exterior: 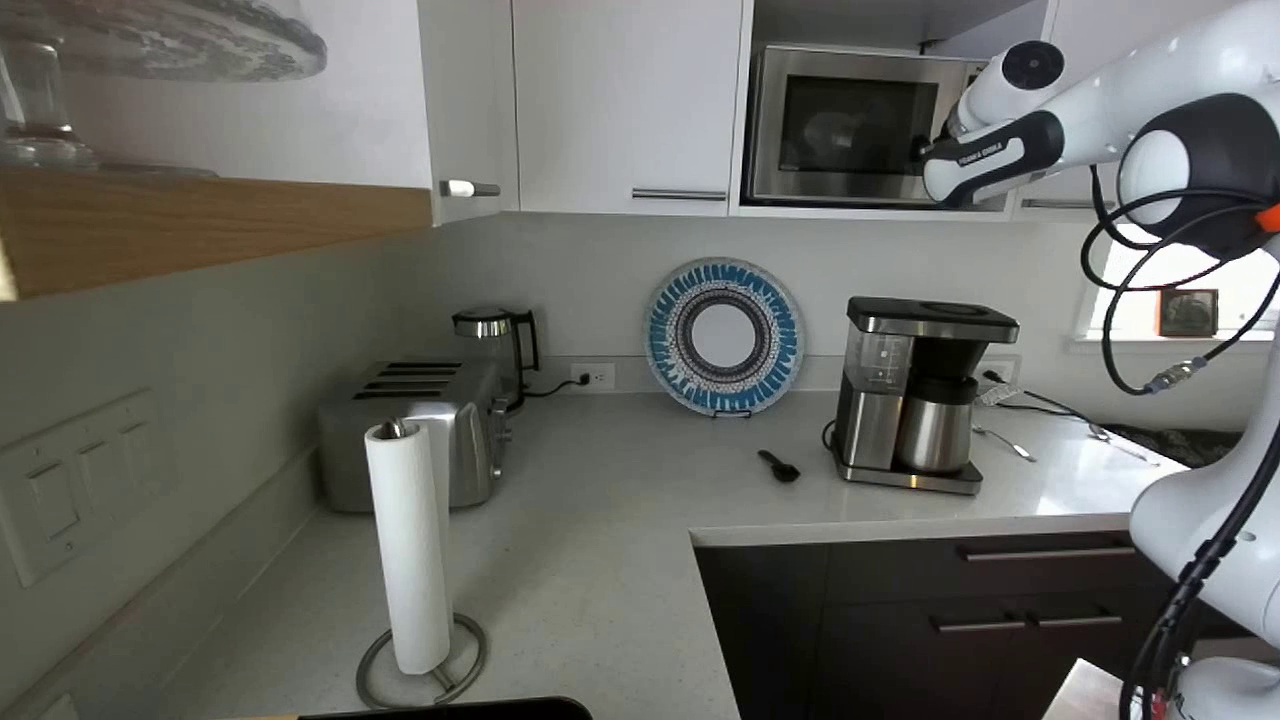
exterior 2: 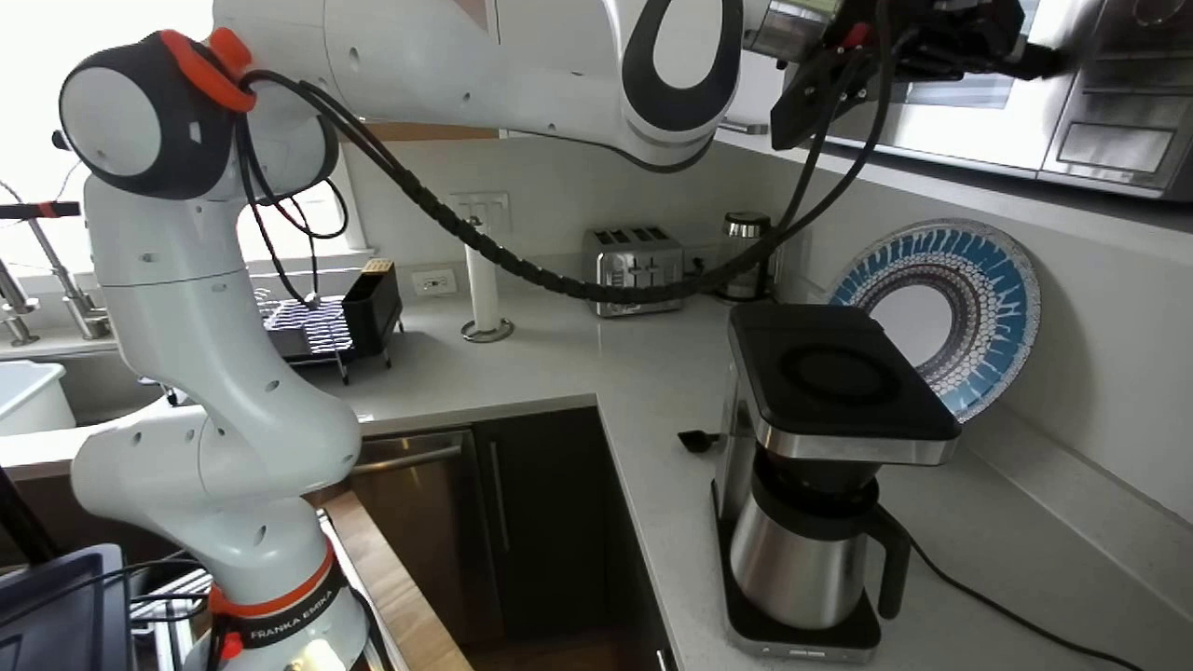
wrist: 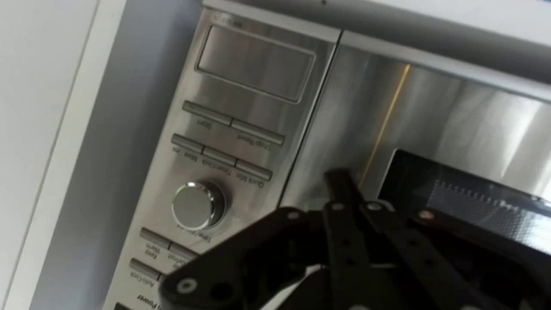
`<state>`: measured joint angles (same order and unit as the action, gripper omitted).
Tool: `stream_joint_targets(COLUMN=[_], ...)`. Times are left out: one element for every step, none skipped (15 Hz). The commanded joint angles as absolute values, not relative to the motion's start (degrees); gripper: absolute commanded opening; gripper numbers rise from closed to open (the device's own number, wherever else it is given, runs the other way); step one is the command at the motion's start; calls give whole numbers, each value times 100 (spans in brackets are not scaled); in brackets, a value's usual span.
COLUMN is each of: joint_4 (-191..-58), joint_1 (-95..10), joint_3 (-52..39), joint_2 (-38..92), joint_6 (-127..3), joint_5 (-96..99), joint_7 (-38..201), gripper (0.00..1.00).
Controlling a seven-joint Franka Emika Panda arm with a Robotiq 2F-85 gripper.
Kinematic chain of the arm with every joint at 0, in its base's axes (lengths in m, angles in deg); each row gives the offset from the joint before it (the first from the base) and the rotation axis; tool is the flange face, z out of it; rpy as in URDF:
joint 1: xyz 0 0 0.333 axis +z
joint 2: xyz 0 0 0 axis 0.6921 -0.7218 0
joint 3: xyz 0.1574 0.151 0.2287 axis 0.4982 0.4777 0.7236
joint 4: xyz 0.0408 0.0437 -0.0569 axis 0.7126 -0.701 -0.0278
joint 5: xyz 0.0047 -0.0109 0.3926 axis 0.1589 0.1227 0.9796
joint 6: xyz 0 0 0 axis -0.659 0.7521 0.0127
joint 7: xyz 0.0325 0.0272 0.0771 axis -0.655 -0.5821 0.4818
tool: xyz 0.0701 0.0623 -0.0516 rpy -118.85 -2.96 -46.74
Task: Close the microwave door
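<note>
The silver-grey microwave (wrist: 254, 107) sits in a white cabinet niche above the counter. Its door (exterior: 855, 120) has a dark glass window. In the wrist view the door (wrist: 357, 86) lies flush beside the control panel, with a thin dark seam between them. My gripper (wrist: 338, 178) is shut and empty, its dark fingertips together in front of the door's steel frame, between the seam and the window. In an exterior view the fingertips (exterior 2: 1044, 61) are at the door (exterior 2: 969, 126) near the panel. I cannot tell whether they touch it. The arm hides the microwave's panel side in an exterior view.
White cabinet doors (exterior: 625, 100) flank the niche. On the counter below stand a coffee maker (exterior: 920, 390), a patterned round plate (exterior: 725, 335), a toaster (exterior: 410, 430), a kettle (exterior: 490, 345) and a paper towel roll (exterior: 408, 550). A cable (exterior 2: 559, 280) hangs under my arm.
</note>
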<state>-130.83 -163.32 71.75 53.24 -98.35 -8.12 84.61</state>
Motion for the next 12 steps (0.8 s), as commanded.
stream_joint_targets(joint_4=[-12972,-13038,-13096,-13108,-13121,-13127,-13226,-13352,-13503,-13586,-13670,-13768], joint_1=[-14827,-14717,-14440,-14150,-13890,-13659,-13514,-13394,-13278,-13069,-12877,-12655], joint_3=[6222,6136,5920,5717,5529,5321,5102,4871,4651,4395,4141,3888], joint_2=[4748,4969,5112,5212,5352,5541,5894,6282,6651,6915,7197,7456], joint_6=[-8696,-8436,-8155,-7843,-7476,-7032,-6540,-6050,-5646,-5124,-4612,-4077], joint_5=[-724,56,529,1001,1456,1909,2347,2590,2622,2778,2822,2867], joint_7=[8982,9533,9795,10111,10416,10730,11035,11207,11227,11371,11464,11609], gripper=[0,0,0,0,0,0,0,0,0,0,0,0])
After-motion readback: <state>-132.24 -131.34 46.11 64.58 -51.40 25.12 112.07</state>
